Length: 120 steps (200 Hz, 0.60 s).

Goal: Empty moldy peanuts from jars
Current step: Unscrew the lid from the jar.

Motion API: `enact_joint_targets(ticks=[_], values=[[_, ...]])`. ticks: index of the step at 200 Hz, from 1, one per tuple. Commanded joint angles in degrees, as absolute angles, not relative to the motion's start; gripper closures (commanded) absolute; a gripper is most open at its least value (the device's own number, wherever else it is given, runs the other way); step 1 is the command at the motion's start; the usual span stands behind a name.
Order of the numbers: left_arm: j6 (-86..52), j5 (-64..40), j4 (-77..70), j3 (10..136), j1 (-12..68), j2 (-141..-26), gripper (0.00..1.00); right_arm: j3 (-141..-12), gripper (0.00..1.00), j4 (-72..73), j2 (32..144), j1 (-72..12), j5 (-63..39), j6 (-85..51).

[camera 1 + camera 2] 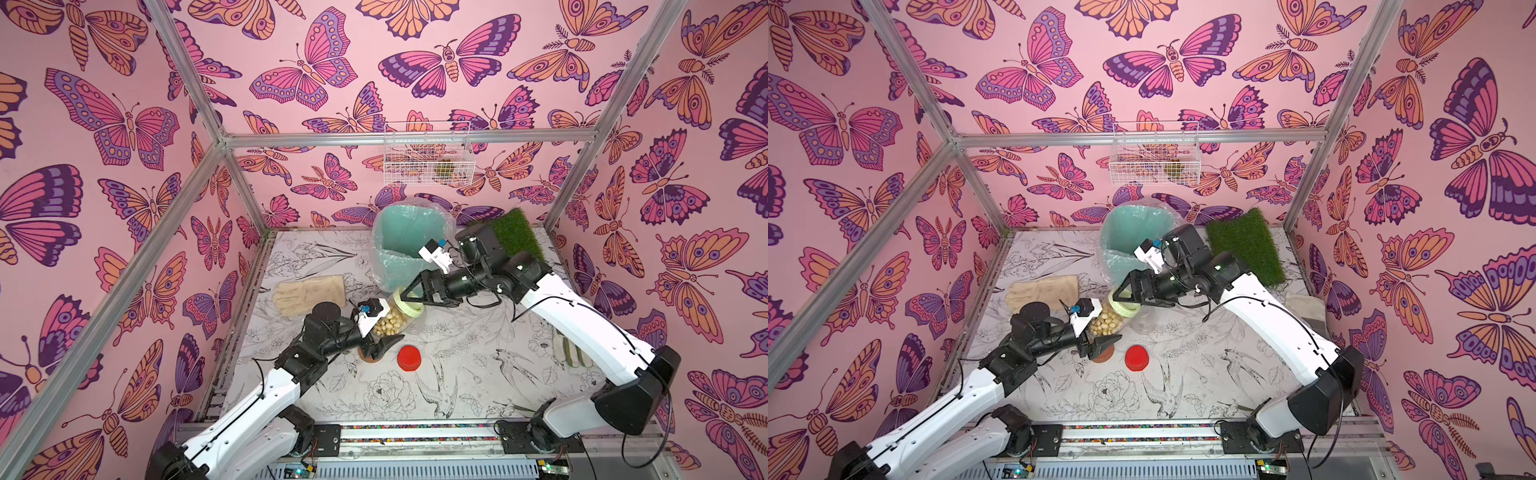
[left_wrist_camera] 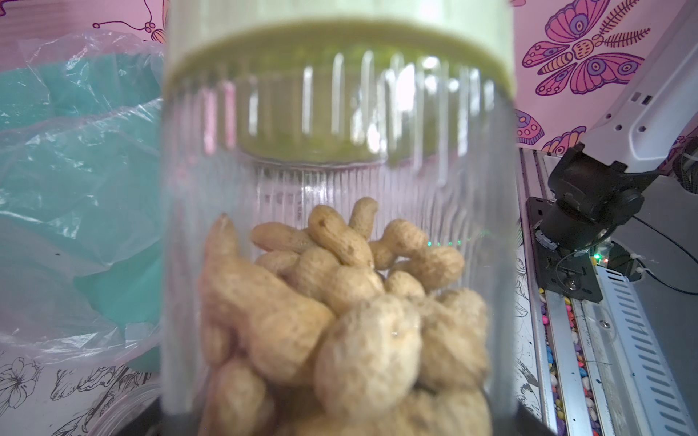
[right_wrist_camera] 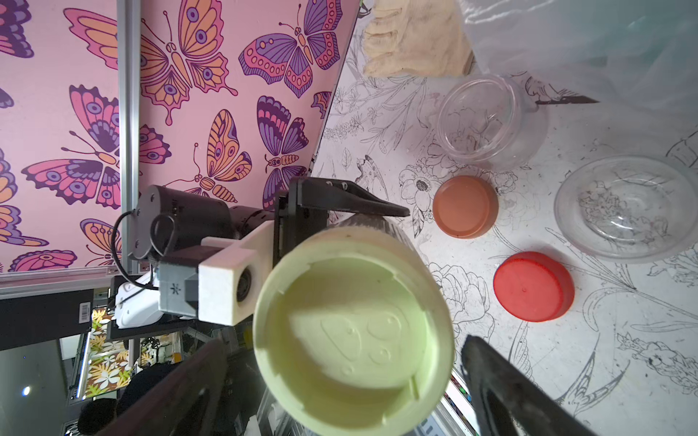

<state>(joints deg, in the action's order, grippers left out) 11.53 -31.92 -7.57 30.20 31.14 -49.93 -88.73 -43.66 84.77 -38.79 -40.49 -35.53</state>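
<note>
**Item:** jar (image 1: 395,318), pale green lid (image 3: 355,339) on, moldy peanuts (image 2: 340,302) heaped in its lower half.
**Location:** held tilted above the table (image 1: 457,374), left gripper (image 1: 380,334) clamped on its base.
**Long axis:** lid end pointed toward right gripper (image 1: 409,296), the nearer arm for unscrewing.
**Right fingers (image 3: 506,381):** spread wide and flanking the lid; no contact was evident.
**Clearance:** 2 empty jars (image 3: 479,120), brown lid (image 3: 464,205) and red lid (image 3: 532,287) lay close beneath. The lined bin (image 1: 399,228) stood just behind.
</note>
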Motion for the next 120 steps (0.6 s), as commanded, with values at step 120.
enact_joint_targets(ticks=[120], values=[[12.06, -32.88, -11.47, 31.11, 30.85, -49.49, 1.00, -92.58, 0.13, -47.74, 87.22, -41.57, -35.46, -29.13]])
